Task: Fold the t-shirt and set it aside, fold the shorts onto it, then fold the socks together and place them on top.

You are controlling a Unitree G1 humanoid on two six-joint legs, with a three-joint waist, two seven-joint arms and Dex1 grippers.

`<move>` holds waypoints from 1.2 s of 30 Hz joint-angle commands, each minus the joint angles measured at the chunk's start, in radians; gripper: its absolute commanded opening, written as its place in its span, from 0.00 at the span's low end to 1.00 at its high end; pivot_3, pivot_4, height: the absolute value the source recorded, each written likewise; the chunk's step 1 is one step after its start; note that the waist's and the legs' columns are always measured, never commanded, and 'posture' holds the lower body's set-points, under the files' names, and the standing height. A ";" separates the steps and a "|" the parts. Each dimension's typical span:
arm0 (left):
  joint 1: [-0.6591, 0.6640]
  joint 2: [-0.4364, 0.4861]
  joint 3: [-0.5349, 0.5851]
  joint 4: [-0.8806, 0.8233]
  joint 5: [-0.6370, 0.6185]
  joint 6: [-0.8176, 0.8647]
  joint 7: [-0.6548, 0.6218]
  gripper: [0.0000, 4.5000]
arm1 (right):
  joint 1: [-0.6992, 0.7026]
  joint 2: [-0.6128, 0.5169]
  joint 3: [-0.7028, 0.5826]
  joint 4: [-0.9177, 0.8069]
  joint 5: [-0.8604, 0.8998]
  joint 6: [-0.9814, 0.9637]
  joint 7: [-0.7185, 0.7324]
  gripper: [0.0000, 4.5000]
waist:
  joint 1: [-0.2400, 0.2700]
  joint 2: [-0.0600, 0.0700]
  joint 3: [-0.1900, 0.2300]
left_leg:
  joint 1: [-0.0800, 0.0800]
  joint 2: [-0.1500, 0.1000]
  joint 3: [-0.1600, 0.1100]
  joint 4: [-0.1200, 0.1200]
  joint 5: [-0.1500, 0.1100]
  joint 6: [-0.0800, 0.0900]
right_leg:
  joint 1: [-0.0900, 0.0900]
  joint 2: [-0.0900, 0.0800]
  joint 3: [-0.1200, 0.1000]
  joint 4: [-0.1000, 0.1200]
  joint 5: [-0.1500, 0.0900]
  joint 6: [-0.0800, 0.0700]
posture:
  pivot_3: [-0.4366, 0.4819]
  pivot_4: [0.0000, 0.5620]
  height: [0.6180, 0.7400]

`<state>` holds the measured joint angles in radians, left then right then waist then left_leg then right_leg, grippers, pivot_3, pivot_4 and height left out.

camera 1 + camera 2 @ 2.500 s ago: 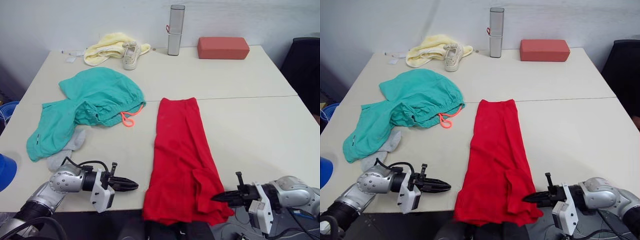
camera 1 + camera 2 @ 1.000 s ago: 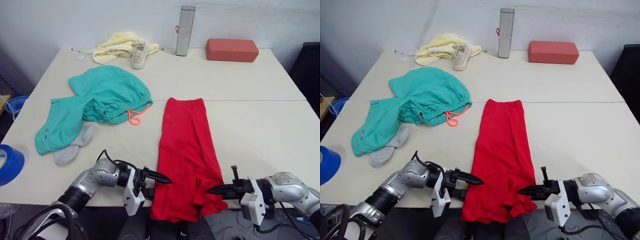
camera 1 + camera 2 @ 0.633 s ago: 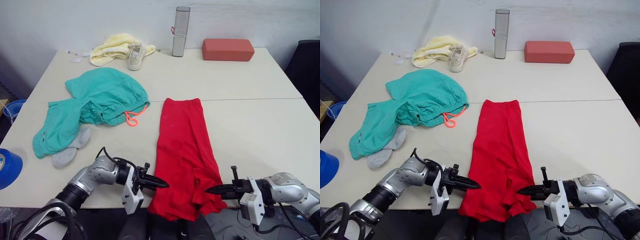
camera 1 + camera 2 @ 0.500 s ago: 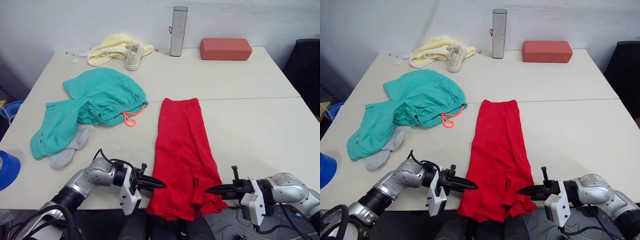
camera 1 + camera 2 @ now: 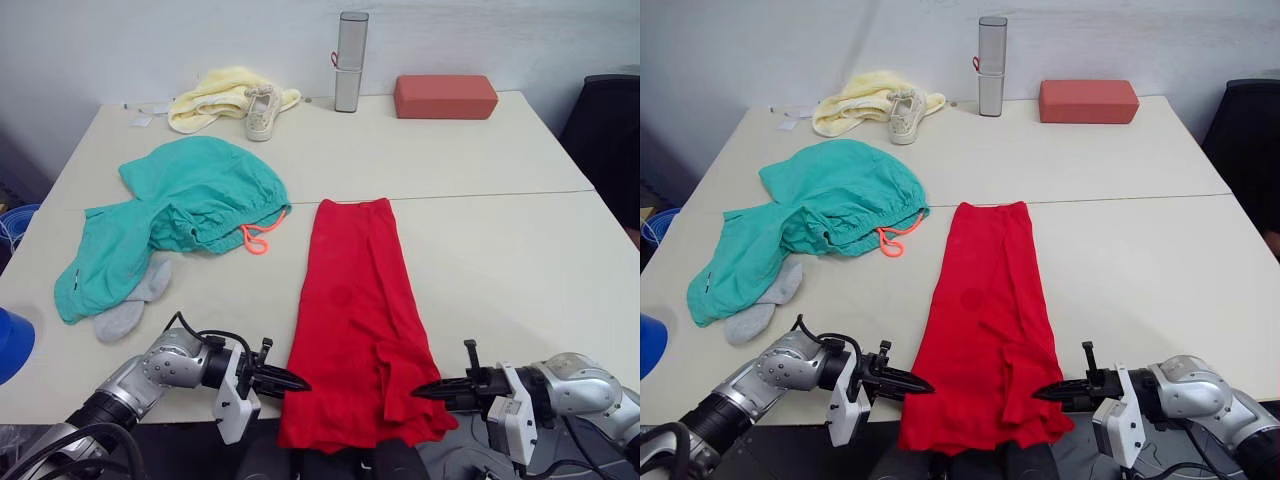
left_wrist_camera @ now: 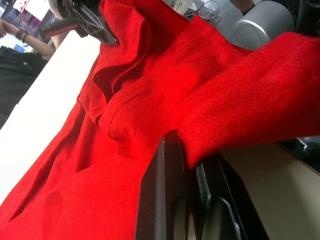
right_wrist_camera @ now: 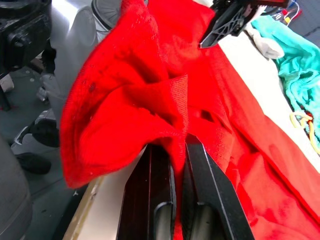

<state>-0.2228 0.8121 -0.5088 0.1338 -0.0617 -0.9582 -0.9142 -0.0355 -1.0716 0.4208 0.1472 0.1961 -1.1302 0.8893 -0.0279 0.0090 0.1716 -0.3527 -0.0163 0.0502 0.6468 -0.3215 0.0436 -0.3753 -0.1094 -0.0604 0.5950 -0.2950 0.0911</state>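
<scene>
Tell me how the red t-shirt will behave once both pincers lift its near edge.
The t-shirt is likely floppy: it bunches around the left pincer and right pincer. Its middle will probably sag, and it looks light.

I see the t-shirt [image 5: 358, 320] lying lengthwise between my left gripper [image 5: 296, 381] and right gripper [image 5: 424, 391], its near hem at their fingertips. Shorts [image 5: 175, 212] lie beyond the left fingers, over the socks [image 5: 132, 303].

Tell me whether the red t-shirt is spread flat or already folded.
Partly folded: the t-shirt lies as one long narrow strip, its near end hanging over the table edge, pinched by the left gripper and right gripper.
</scene>
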 commanded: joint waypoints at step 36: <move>-0.719 -0.465 0.550 0.627 -0.607 1.808 0.206 0.01 | -0.630 0.401 -0.388 0.267 0.532 1.726 -0.092 0.00 | 0.039 -0.008 0.014 | -0.038 -0.008 -0.012 0.025 0.010 -0.002 | -0.021 -0.002 -0.015 0.012 0.007 0.012 | 0.48 0.27 1.00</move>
<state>-0.9074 0.3531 0.0062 0.7290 -0.6828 0.8375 -0.7229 -0.6403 -0.6765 0.0639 0.4038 0.7521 0.5971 0.7734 0.0114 0.0007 0.1856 -0.3910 -0.0242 0.0378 0.6716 -0.3112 0.0413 -0.3965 -0.1110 -0.0757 0.6072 -0.2882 0.1031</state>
